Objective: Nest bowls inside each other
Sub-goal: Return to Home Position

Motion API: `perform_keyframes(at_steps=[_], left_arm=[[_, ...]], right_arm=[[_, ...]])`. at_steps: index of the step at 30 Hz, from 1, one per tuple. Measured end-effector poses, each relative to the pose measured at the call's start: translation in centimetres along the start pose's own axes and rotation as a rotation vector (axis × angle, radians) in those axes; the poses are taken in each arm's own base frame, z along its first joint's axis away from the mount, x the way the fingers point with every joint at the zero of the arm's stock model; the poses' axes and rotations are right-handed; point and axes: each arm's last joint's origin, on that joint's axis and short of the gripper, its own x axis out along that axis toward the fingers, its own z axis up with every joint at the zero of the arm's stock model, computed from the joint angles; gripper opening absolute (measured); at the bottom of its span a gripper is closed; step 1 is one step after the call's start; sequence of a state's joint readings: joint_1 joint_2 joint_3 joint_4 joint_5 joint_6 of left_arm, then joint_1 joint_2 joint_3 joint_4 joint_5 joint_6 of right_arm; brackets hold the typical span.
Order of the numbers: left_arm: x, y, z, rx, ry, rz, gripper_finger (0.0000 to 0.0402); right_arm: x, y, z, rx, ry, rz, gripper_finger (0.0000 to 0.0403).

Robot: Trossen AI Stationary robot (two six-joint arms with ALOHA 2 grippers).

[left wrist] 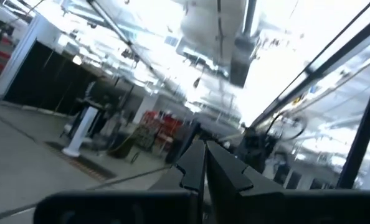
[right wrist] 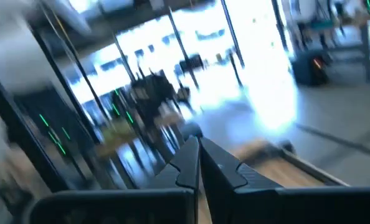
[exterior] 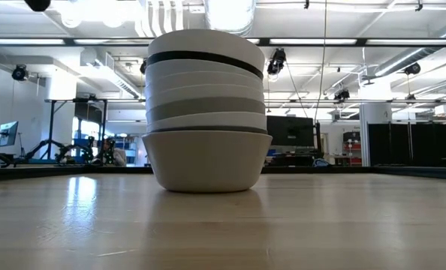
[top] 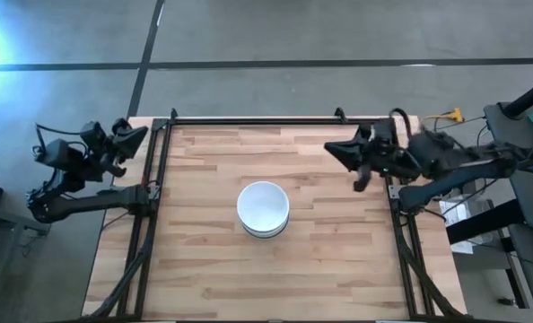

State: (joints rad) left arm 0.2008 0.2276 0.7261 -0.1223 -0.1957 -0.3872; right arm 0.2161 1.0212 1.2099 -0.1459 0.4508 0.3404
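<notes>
High view has the whole wooden desk [top: 338, 260] in it, pretty much bare except for one thing in the middle. The left arm [top: 78, 199] sits off the left edge, outside the black rail, and the right arm [top: 455, 175] comes in from the right edge.

Next down in size: the stack of bowls [top: 263, 208] is right around the centre of the desk, well apart from both arms. From above you only see the white top bowl [top: 263, 203], with a sliver of darker rim peeking out under it on the near side. The low view shows the nesting properly. There's a wide white bottom bowl [exterior: 206, 161] on the wood, then white and grey rims layered up, a black bowl [exterior: 205, 58] showing as a dark band near the top, and a white one capping it.

The left claw [top: 134, 136] is by the far left corner, fingers clenched together, holding nothing. The right claw [top: 334, 149] hangs over the far right part of the desk, also clenched and holding nothing.
</notes>
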Motion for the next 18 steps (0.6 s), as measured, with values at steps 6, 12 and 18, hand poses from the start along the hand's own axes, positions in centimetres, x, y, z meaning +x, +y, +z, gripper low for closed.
perform_keyframes(at_steps=[6,12,18], left_arm=[[-0.7,1.3,-2.8,-0.094,-0.086,-0.038,0.0],[-1.2,2.0,-4.2,-0.118,-0.276,-0.091,0.0],[-2.3,1.9,-3.2,-0.074,-0.313,-0.073,0.0]], right_arm=[[-2.4,-2.7,-4.0,0.133,-0.258,0.097,0.0008],[-4.8,-4.8,-6.7,0.207,-0.523,0.173,0.0008],[-9.1,-7.1,-6.7,0.177,-0.661,0.18,0.0008]])
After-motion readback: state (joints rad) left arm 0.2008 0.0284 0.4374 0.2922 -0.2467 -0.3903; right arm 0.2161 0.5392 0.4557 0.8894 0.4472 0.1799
